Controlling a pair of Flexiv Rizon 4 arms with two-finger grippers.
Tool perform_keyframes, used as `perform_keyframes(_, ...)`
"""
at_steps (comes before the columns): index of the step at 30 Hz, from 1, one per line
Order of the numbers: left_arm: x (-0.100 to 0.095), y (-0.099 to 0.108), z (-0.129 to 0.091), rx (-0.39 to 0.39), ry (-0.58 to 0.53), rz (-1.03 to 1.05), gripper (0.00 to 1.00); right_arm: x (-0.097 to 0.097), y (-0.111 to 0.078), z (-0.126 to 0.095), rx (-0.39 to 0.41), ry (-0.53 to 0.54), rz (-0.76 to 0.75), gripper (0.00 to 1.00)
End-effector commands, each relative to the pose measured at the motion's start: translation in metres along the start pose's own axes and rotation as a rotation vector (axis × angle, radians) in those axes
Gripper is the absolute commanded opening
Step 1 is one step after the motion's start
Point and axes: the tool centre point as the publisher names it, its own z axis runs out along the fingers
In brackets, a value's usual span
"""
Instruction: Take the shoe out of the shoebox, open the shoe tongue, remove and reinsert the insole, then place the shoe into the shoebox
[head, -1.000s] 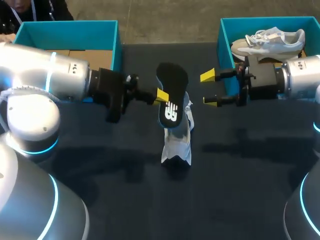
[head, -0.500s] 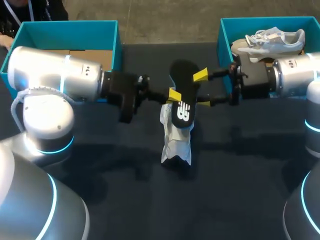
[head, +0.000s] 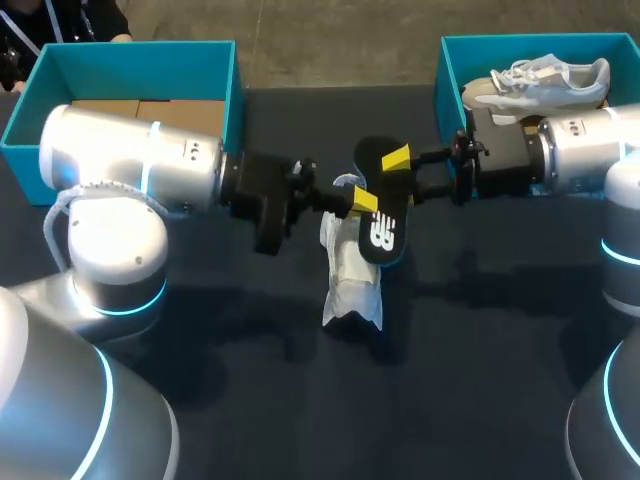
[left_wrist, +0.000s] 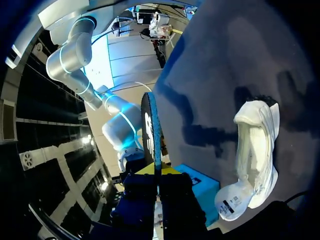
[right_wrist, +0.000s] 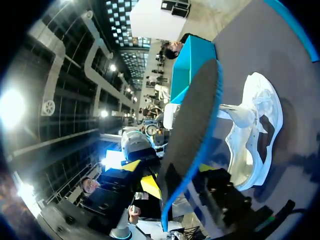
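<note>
Yellow-tipped left gripper is clamped on the black insole, held just above the white shoe on the table. Right gripper meets the insole beyond the shoe; its grip, I can't tell.

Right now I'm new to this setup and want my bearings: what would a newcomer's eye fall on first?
A black insole is held up over the table's middle, the left gripper shut on it and the right gripper at its other side. Right under it a white shoe lies on the dark table, and a second pale sneaker rests in the teal shoebox at the far right.
</note>
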Motion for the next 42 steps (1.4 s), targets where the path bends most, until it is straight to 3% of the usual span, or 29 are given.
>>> perform_keyframes(1, 0.0021, -0.0054, 0.0043, 0.010, -0.003, 0.000, 0.00, -0.0017, 0.0047, 0.0019, 0.010, -0.003, 0.001, 0.49)
perform_keyframes(18, 0.0061, -0.0082, -0.0001, -0.016, -0.001, -0.035, 0.00, -0.0065, 0.0052, -0.0001, 0.018, -0.005, 0.012, 0.45)
perform_keyframes(25, 0.0076, -0.0092, 0.0033, -0.012, 0.000, -0.050, 0.00, -0.0072, 0.0072, 0.0021, 0.022, -0.002, 0.008, 0.30)
perform_keyframes(27, 0.0089, -0.0098, 0.0039, -0.012, 0.004, -0.055, 0.00, -0.0076, 0.0077, 0.0022, 0.022, -0.002, 0.007, 0.21)
perform_keyframes(32, 0.0108, -0.0088, 0.0037, -0.031, 0.009, -0.088, 0.00, -0.0070, 0.0091, 0.0034, 0.028, 0.000, 0.005, 0.19)
perform_keyframes(34, 0.0107, -0.0081, 0.0035, -0.032, 0.005, -0.098, 0.00, -0.0070, 0.0093, 0.0036, 0.028, 0.001, 0.004, 0.12)
perform_keyframes(35, 0.0107, -0.0080, 0.0035, -0.033, 0.006, -0.101, 0.00, -0.0071, 0.0097, 0.0037, 0.028, 0.001, 0.004, 0.00)
perform_keyframes(38, 0.0110, -0.0075, 0.0030, -0.038, 0.004, -0.120, 0.00, -0.0075, 0.0109, 0.0038, 0.030, -0.003, 0.001, 0.00)
perform_keyframes(39, 0.0112, -0.0074, 0.0023, -0.039, 0.006, -0.134, 0.04, -0.0080, 0.0115, 0.0040, 0.031, -0.003, 0.000, 0.00)
perform_keyframes(40, 0.0118, -0.0074, 0.0016, -0.042, 0.006, -0.141, 0.30, -0.0086, 0.0120, 0.0044, 0.032, -0.003, -0.001, 0.00)
perform_keyframes(42, 0.0119, -0.0077, 0.0006, -0.036, 0.014, -0.159, 0.57, -0.0104, 0.0128, 0.0055, 0.035, -0.003, 0.000, 0.00)
